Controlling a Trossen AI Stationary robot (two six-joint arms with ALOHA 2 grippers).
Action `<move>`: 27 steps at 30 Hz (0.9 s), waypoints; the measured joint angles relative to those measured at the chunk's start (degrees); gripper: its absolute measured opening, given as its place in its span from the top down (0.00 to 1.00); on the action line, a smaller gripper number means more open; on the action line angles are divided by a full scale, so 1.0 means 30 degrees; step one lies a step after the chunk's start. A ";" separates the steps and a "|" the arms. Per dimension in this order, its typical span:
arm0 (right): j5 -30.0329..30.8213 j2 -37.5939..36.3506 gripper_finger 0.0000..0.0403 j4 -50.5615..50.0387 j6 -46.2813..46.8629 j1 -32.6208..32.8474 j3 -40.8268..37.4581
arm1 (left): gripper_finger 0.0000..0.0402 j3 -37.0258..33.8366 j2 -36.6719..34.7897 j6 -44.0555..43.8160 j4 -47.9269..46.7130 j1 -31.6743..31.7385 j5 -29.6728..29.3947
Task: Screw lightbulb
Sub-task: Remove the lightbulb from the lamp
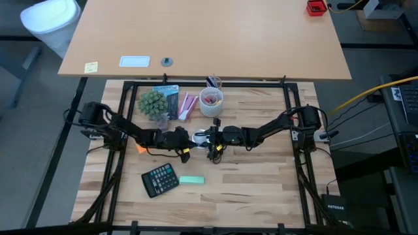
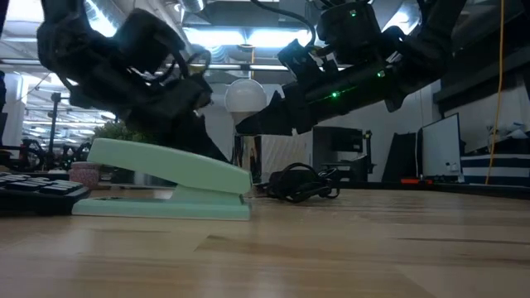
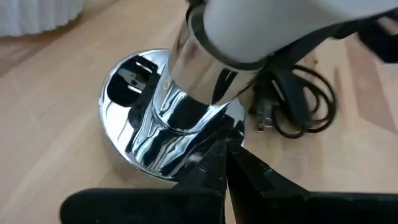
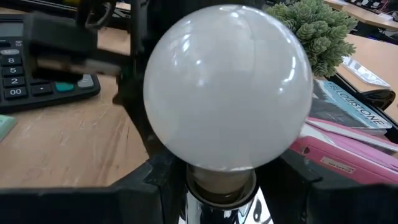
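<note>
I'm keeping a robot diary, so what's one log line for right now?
step: screwing in | lightbulb: on shiny base | right claw: at bulb's neck | left claw: shut, at base

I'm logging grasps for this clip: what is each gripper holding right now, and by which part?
The right gripper grips the lightbulb at its neck, just under the globe. The left gripper is at the shiny lamp base; its hold cannot be told.

Two dark, jointed arms, the right arm showing small green lights.
</note>
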 joint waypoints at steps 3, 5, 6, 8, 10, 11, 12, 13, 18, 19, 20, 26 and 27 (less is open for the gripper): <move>0.0000 0.0000 0.57 0.0007 0.0007 0.0000 0.0000 | 1.00 0.0432 0.0805 0.0064 0.0025 0.0231 -0.0074; -0.0005 0.0000 0.57 -0.0060 0.0017 0.0000 0.0000 | 1.00 0.0624 0.1181 0.0045 -0.0028 0.0462 -0.0232; -0.0003 0.0000 0.57 -0.0103 0.0031 0.0000 0.0000 | 1.00 0.0714 0.1270 -0.0013 -0.0080 0.0563 -0.0305; 0.0015 0.0000 0.57 -0.0257 0.0037 0.0022 0.0001 | 1.00 0.0747 0.1381 -0.0124 -0.0162 0.0772 -0.0342; 0.0015 0.0000 0.57 -0.0383 0.0072 0.0022 0.0007 | 1.00 0.0782 0.1374 -0.0421 -0.0587 0.0915 -0.0402; 0.0009 0.0000 0.57 -0.0421 0.0082 0.0022 0.0015 | 1.00 0.0799 0.1356 -0.0579 -0.0811 0.0952 -0.0611; -0.0073 0.0000 0.57 -0.0475 0.0100 0.0022 0.0022 | 1.00 0.0806 0.1342 -0.0700 -0.0947 0.0977 -0.0835; -0.0211 -0.0006 0.57 -0.0529 0.0102 0.0015 0.0022 | 1.00 0.0806 0.1330 -0.0688 -0.1017 0.1019 -0.0959; -0.0363 -0.0007 0.57 -0.0576 0.0182 0.0007 0.0029 | 1.00 0.0786 0.1330 -0.0375 -0.1200 0.1279 -0.1861; -0.0377 -0.0007 0.57 -0.0588 0.0182 0.0007 0.0029 | 1.00 0.0784 0.1330 -0.0210 -0.1242 0.1364 -0.2078; -0.0379 -0.0007 0.57 -0.0602 0.0182 0.0007 0.0029 | 1.00 0.0784 0.1330 0.0082 -0.1249 0.1454 -0.2201; -0.0481 -0.0007 0.57 -0.0671 0.0182 0.0000 0.0022 | 1.00 0.0762 0.1352 0.1502 -0.1317 0.2257 -0.2934; -0.0481 -0.0007 0.57 -0.0678 0.0182 0.0000 0.0022 | 1.00 0.0755 0.1352 0.1662 -0.1303 0.2415 -0.2954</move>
